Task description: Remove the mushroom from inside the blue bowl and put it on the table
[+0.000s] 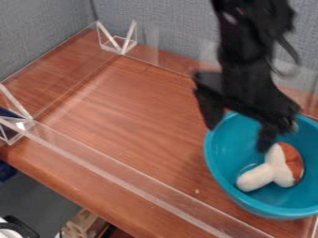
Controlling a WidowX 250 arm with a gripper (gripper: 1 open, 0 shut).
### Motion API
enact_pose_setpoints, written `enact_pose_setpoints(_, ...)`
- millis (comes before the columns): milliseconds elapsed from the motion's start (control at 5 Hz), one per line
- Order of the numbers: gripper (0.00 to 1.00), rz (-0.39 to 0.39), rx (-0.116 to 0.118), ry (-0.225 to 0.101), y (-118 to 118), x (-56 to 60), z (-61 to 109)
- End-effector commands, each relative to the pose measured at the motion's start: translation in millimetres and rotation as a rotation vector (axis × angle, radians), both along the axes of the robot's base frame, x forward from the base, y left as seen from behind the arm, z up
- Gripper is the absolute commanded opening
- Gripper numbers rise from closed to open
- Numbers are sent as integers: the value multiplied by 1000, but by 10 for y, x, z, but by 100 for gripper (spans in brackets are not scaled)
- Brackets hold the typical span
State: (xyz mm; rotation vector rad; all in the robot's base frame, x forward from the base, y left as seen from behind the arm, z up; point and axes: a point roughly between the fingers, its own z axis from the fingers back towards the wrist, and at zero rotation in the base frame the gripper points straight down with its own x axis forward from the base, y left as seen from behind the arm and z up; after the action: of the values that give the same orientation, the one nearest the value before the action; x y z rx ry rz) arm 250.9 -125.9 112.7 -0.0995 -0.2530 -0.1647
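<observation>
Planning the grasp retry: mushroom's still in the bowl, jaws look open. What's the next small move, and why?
Probably lower the open gripper straight onto the mushroom and close on its stem. The mushroom lies on its side inside the blue bowl, unheld, with the fingers spread just above it, so nothing can go to the table until it is gripped.

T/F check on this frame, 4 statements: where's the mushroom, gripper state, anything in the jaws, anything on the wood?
1. The mushroom lies inside the blue bowl. True.
2. The gripper is clamped on the mushroom. False: its jaws stand open and empty above the bowl.
3. The mushroom stands upright on its stem. False: it lies on its side, cap toward the bowl's right wall.
4. The table carries no mushroom. True: extraction is not done.
</observation>
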Motion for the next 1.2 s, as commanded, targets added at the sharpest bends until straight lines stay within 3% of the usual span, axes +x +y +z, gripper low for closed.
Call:
enact_pose_setpoints(0, 100, -30, -11, -8, -220, 41, -118)
enact_pose_setpoints(200, 100, -33, -4, 26, -305, 71, -337)
enact_pose_setpoints(600, 100, -20, 7, 55, -323, 145, -574)
enact_pose_setpoints(800, 0, -14, 11, 59, -311, 174, -633)
enact_pose_setpoints(1000, 0, -11, 15, 55, -294, 181, -632)
